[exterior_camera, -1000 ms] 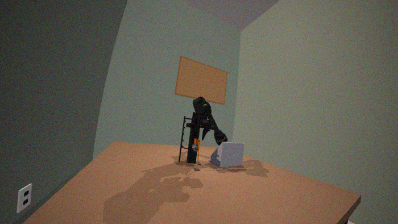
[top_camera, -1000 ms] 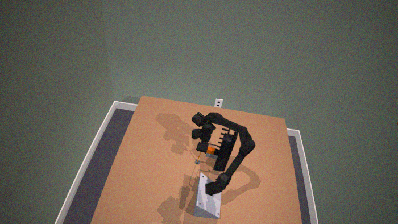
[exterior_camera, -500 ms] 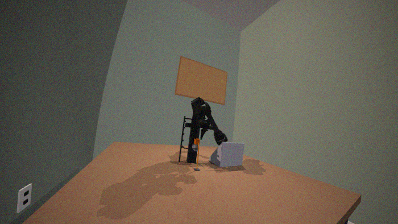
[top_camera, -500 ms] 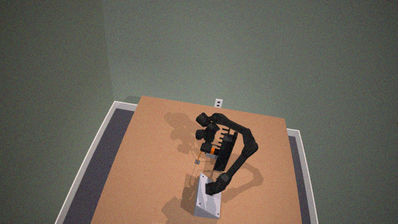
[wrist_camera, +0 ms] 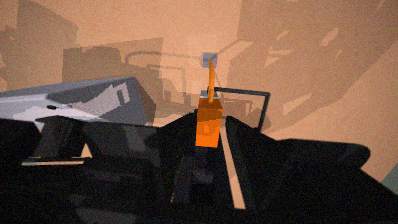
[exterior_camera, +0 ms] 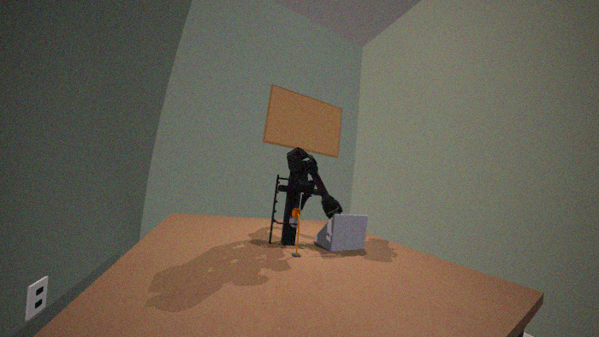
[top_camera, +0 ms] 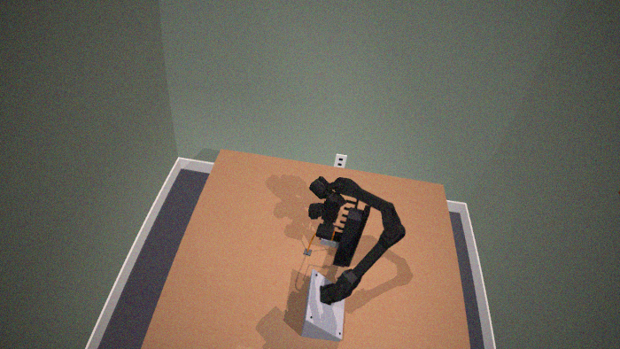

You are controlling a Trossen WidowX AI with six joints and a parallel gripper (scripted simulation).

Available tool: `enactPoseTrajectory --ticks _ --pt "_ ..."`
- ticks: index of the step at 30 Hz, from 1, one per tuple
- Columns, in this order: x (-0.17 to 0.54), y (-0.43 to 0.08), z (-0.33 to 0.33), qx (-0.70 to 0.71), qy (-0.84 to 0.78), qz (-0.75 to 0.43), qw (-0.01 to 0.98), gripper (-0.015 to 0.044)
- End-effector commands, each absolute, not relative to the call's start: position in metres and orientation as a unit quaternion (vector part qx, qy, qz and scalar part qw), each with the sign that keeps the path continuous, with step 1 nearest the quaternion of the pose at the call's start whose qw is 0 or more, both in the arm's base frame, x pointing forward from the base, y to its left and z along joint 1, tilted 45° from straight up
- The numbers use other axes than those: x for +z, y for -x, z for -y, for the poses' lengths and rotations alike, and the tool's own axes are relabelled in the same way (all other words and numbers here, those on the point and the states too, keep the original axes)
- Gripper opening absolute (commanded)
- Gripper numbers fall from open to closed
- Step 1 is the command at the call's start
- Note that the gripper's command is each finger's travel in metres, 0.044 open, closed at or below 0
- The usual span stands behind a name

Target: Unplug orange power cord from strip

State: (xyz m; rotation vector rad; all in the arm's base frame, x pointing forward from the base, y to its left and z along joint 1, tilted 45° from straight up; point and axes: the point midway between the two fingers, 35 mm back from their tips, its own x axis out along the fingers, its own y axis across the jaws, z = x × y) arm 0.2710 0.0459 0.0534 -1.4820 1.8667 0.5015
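The orange plug (exterior_camera: 296, 212) (wrist_camera: 209, 130) is close in front of the tall black block (top_camera: 352, 236) (exterior_camera: 288, 231), which looks to be the power strip. A pale grey piece (top_camera: 329, 243) (exterior_camera: 293, 222) is right beside the plug. The orange cord (top_camera: 311, 243) (exterior_camera: 298, 239) (wrist_camera: 211, 80) runs from the plug to a small grey square on the table. My gripper (top_camera: 326, 232) (wrist_camera: 210, 116) is partly open, its fingertips on either side of the plug in the wrist view. Contact is not plain. The gripper hides the plug in the top view, and the plug's prongs are hidden.
A thin black frame (exterior_camera: 275, 201) (wrist_camera: 264, 107) with tines stands beside the black block. The pale wedge-shaped base (top_camera: 325, 310) (exterior_camera: 348, 232) (wrist_camera: 100, 100) carries the arm. The small grey square (top_camera: 307, 252) (exterior_camera: 296, 255) (wrist_camera: 209, 59) lies on the table (top_camera: 213, 266).
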Motion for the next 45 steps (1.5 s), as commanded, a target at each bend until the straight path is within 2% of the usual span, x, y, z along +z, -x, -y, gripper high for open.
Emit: enactPoseTrajectory --ticks 1,8,12,20,45 --pt "0.051 -0.270 -0.042 0.194 0.573 -0.719 0.343 0.0160" --pt "0.047 -0.269 -0.038 0.193 0.573 -0.719 0.343 0.0160" --pt "0.048 -0.270 -0.040 0.193 0.571 -0.719 0.346 0.0055" --pt "0.048 -0.270 -0.040 0.193 0.571 -0.719 0.346 0.0002" --pt "0.027 -0.282 -0.065 0.194 0.571 -0.718 0.346 0.0000"
